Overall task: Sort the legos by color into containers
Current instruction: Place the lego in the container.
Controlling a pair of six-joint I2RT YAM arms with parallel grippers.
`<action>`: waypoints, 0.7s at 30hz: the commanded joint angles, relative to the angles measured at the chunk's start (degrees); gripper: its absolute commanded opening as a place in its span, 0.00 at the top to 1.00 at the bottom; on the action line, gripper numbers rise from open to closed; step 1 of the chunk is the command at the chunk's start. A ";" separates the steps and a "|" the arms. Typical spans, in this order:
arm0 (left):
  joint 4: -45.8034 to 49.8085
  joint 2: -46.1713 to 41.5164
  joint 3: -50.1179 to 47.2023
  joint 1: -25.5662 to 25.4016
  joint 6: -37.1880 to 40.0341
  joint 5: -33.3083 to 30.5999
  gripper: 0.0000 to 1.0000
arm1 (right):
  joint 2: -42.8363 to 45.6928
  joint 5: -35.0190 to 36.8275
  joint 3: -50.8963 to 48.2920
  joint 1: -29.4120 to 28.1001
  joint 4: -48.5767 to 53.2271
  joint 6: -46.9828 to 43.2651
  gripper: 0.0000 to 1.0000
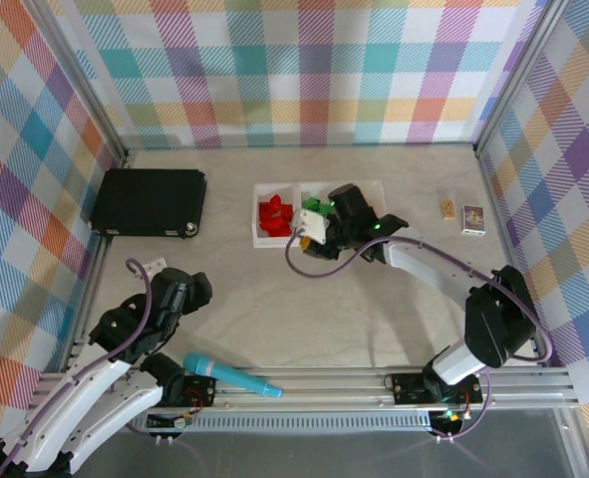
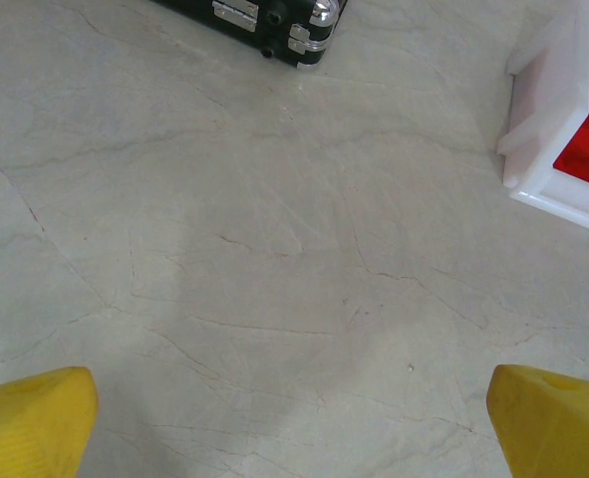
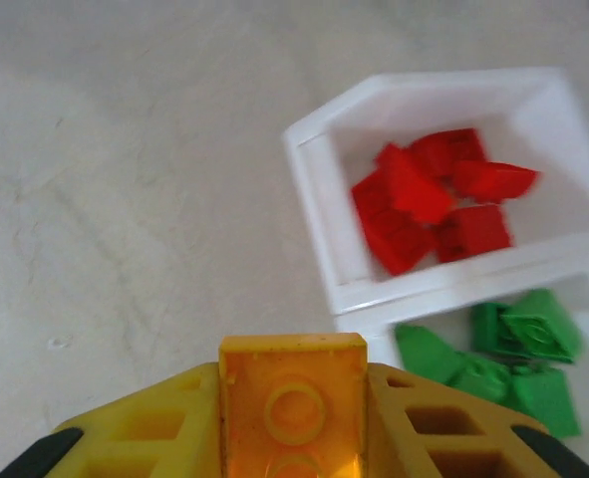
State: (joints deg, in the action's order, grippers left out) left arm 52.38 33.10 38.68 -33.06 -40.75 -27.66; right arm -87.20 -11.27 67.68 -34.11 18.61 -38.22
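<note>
yellow brick (image 3: 292,408): pinched between the fingers of the right gripper (image 3: 292,443), stud face up, held above the near edge of the containers (image 3: 319,199).
red legos (image 3: 429,194): heaped in the left end bin.
green legos (image 3: 503,358): heaped in the middle bin, next door to the red.
risk, wrong bin: the brick hangs close to the wall between the red and green bins. Released here, it would likely land in the wrong colour or on the table (image 2: 274,249).
risk, slip: most of the brick looks gripped, but a quick swing to the right could twist it loose.
risk, knock: the wrist sits well above the row, but a sideways move lower down might catch a bin wall and shift the joined set.
third bin (image 1: 377,189): mostly under the right arm in the top view. Contents cannot be told.
blur: the right wrist view is soft, so the brick count is uncertain.
left gripper (image 2: 294,418): fingers spread wide over bare table, holding nothing, well apart from the bins.
black case (image 1: 149,201): cut off at the top edge in the left wrist view.
</note>
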 commanded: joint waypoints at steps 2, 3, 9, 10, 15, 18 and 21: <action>-0.26 -0.14 -0.44 0.62 0.39 -0.08 0.00 | 1.18 -2.58 3.95 5.59 -1.22 5.97 0.67; -0.26 -0.04 -0.46 0.62 0.36 -0.16 0.00 | 0.92 -2.51 4.40 6.86 -1.65 6.59 0.68; -1.02 0.77 -0.31 0.60 0.60 0.11 0.00 | -4.27 -3.97 9.41 13.98 -1.31 11.20 0.69; -1.18 1.03 -0.27 0.63 0.75 0.15 0.00 | -5.74 -3.77 10.46 14.77 -1.24 11.52 0.69; -1.40 2.31 0.23 0.59 0.77 0.72 0.00 | -12.21 -3.27 12.47 17.48 -4.59 13.93 0.70; -0.89 2.39 0.50 0.63 0.74 0.77 0.00 | -16.69 -3.14 14.48 18.67 -4.18 13.72 0.71; -0.15 2.14 0.73 0.63 0.74 0.45 0.00 | -20.43 -2.52 15.77 19.99 -4.32 14.07 0.71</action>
State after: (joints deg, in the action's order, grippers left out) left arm 51.99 35.55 38.68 -33.06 -40.71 -27.27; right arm -105.78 -12.93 81.01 -15.03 15.40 -25.61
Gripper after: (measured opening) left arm 0.997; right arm 0.312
